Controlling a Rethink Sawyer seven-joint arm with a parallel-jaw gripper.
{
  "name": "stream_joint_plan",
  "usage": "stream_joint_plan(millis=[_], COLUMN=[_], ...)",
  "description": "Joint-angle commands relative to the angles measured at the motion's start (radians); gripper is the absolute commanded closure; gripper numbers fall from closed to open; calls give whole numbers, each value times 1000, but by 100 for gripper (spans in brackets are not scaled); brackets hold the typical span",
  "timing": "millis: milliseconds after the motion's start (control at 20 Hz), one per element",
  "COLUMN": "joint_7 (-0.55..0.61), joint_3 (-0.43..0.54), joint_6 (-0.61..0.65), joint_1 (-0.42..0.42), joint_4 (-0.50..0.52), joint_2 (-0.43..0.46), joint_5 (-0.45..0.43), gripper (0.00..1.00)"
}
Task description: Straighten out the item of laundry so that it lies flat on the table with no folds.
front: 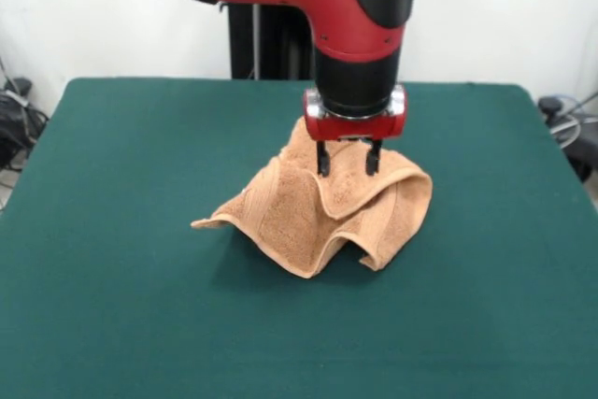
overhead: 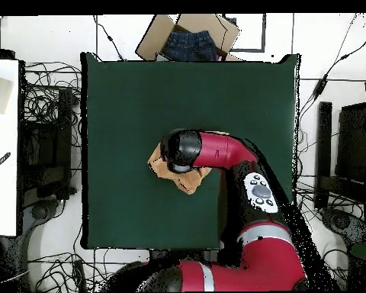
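Near the middle of the table [front: 112, 324], slightly toward its far side in the front view, the towel [front: 308, 221] sits bunched in a tented heap. A peak rises at its far side, folds drape toward the near edge, one corner lies flat out to the left, and a rolled lobe hangs on the right. It is far from flat.

The gripper [front: 348, 161] stands directly over the crumpled upper part, pointing straight down. Its two dark fingers [front: 323, 160] are spread apart with a clear gap between them, and their tips are at or just touching the raised fold. Nothing is pinched between them. In the overhead view the arm's wrist covers most of the cloth, so only tan edges show to its left and below.

The step in hand looks like reaching for a grasp on a top fold. The next move probably calls for closing on a single layer near an edge or corner, then drawing it outward and low across the green top so the folds open instead of the whole heap dragging along.
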Motion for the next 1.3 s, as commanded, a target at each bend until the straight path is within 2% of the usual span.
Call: stream_joint_plan(millis=[50, 300, 700, 800, 1050, 1300], joint_7=[163, 137, 100, 94, 104, 106], joint_3=[-25, -32, -6, 7, 39, 62], joint_6=[-195, -194, -164, -189, -358, -429], joint_1=[74, 86, 56, 43, -4, -40], joint_4=[93, 94, 96, 105, 168, 212], joint_2=[35, 41, 51, 62, 98, 105], joint_5=[-86, -81, -61, -63, -98, -110], gripper=[0, 0, 0, 0, 0, 0])
